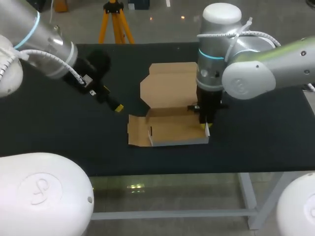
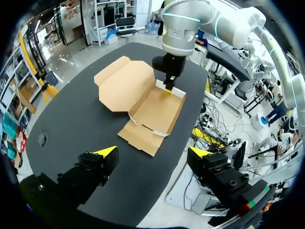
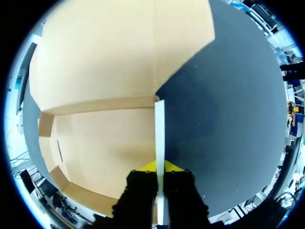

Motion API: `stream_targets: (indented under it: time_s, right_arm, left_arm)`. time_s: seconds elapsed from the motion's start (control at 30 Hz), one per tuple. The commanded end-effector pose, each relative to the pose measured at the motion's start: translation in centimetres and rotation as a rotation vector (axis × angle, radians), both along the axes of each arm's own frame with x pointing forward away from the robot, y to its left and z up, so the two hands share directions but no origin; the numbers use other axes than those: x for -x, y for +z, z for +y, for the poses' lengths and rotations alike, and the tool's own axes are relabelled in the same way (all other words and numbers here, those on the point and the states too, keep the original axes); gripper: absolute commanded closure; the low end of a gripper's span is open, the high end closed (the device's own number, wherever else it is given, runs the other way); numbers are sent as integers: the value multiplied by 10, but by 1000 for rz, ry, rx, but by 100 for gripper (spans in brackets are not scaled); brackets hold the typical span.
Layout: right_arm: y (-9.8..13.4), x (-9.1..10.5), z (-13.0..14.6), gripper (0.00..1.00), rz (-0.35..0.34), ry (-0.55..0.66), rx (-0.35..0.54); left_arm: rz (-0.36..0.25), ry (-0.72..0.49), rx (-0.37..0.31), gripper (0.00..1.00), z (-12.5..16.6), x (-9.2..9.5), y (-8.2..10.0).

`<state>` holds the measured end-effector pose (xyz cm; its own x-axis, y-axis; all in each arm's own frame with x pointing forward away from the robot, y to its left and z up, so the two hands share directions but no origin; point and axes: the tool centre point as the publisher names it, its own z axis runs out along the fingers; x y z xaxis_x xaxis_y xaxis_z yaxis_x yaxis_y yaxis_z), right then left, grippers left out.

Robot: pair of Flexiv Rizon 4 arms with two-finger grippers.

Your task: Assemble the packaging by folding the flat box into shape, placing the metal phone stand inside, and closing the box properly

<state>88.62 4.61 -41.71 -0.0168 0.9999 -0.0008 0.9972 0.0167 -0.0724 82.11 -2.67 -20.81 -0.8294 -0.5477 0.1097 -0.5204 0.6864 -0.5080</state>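
Black table point(image 1: 59, 132) underneath everything. Over it from the right, the right arm point(image 1: 246, 64), bent steeply down onto the box; from the left, the left arm point(image 1: 44, 44), poised above bare table, apart from the box. Near the table's middle, a tan cardboard box point(image 1: 170, 130), half folded: shallow tray with back and front walls raised, lid point(image 1: 167, 83) lying open and flat behind it, left flap point(image 1: 137, 130) spread flat on the table beside the tray. Right gripper point(image 3: 159, 167) pointed straight down at the tray's right end, pressed together on the upright right side wall point(image 3: 159, 129), one yellow tip on each face of the thin card. Left gripper point(image 2: 153, 152) spread wide, holding nothing, hovering to the left of the box without touching it.
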Motion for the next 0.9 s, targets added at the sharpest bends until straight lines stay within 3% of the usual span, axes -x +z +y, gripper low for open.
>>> stream_targets:
  time_s: [0.03, 0.6, 0.67, 0.7, 0.77, 0.9]
  right_arm:
    - [1, 0, 0, 100, 1, 0, 2]
    - [1, 0, 0, 100, 1, 0, 2]
    - [1, 0, 0, 100, 1, 0, 2]
    - [1, 0, 0, 100, 1, 0, 2]
    - [1, 0, 0, 100, 1, 0, 2]
    - [1, 0, 0, 100, 1, 0, 2]
  left_arm:
    - [323, 656, 58, 0, -7, 5, -17]
    - [323, 656, 58, 0, -7, 5, -17]
    - [316, 703, 79, 0, -7, 2, -17]
    - [351, 748, 106, 0, -6, 0, -17]
    - [354, 786, 131, 0, -4, -1, -19]
    - [431, 879, 210, 0, 4, -4, -24]
